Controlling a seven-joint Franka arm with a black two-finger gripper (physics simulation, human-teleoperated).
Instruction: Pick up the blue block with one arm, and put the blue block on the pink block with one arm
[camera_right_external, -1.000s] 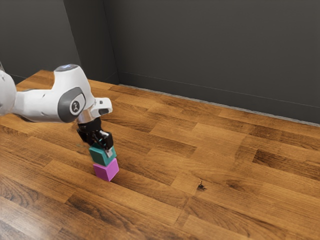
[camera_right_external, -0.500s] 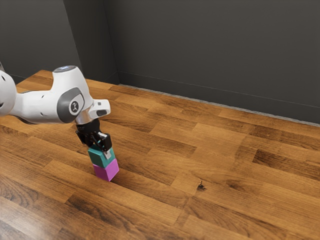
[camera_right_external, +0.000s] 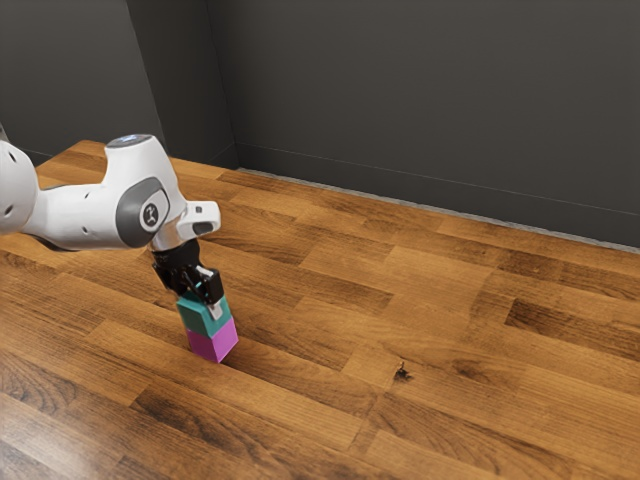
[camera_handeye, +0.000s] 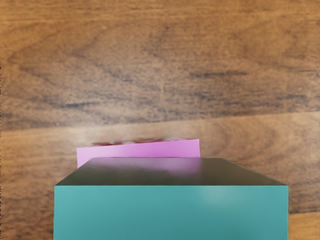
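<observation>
The tool (camera_right_external: 202, 293) seems to pinch the teal-blue block (camera_right_external: 204, 315) (camera_handeye: 170, 212) from two sides. The block sits on the pink block (camera_right_external: 213, 342) (camera_handeye: 140, 149). A small dark speck (camera_right_external: 402, 372) lies well apart on the wooden table (camera_right_external: 450, 290).

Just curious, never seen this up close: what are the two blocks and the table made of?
The blue block: even teal colour, matte, no grain; perhaps plastic or painted, I cannot tell. The pink block: the same flat look. The table: wood planks, by the brown grain and seams, slightly glossy.
</observation>
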